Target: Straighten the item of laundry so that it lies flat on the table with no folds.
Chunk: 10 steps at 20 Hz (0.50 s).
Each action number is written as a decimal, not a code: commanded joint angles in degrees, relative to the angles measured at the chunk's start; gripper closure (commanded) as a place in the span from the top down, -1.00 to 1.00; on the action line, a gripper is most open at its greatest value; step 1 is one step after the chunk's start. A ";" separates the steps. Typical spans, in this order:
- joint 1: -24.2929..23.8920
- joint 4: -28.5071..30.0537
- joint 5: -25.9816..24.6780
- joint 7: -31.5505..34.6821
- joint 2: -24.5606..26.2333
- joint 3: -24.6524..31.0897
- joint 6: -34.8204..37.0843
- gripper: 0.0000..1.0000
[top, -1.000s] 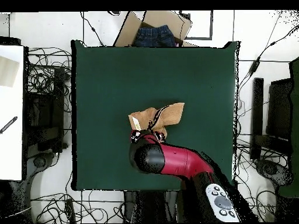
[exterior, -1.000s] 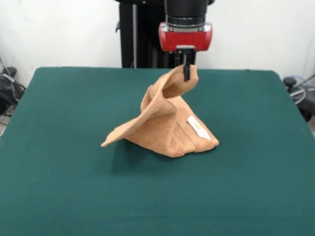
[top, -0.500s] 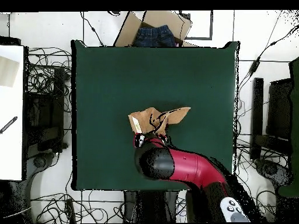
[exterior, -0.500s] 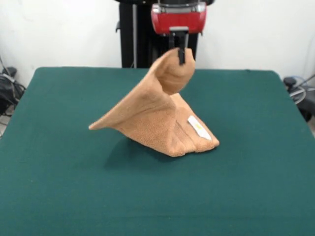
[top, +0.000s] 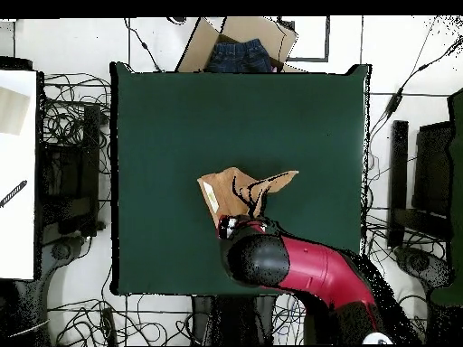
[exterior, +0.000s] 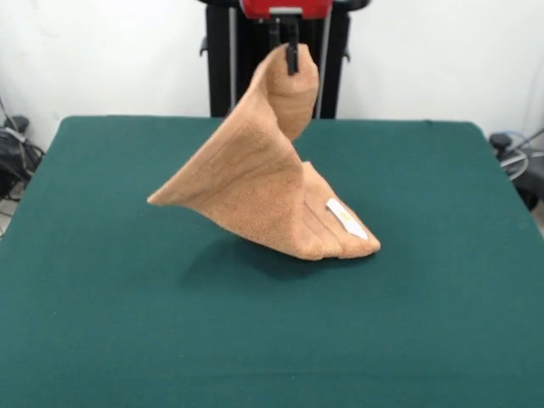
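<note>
The tan-orange towel [exterior: 263,183] is lifted by one corner into a tall cone over the middle of the green table [exterior: 102,297]. Its lower right end with the small white tag [exterior: 344,219] still rests folded on the table, and a free corner [exterior: 157,201] sticks out left above the surface. My gripper [exterior: 291,51] is shut on the towel's top corner, high near the picture's top edge. In the overhead view the towel [top: 237,192] shows just beyond the red arm [top: 298,267], which hides the gripper.
A cardboard box with blue jeans [top: 237,50] lies beyond the table's far edge in the overhead view. Cables and equipment surround the table. The black pedestal [exterior: 229,68] stands behind the table in the front view.
My gripper has risen with the towel's corner and shifted slightly left in the front view. The towel has stretched taller and its left corner has lifted and spread outward.
</note>
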 commanded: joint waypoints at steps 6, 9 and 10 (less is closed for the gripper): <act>-3.39 2.47 -0.63 -4.93 -3.96 7.13 7.81 -1.00; -4.20 1.23 0.84 -7.08 -8.14 7.26 14.16 -1.00; -4.37 0.37 0.83 -7.55 -8.95 7.30 16.34 -1.00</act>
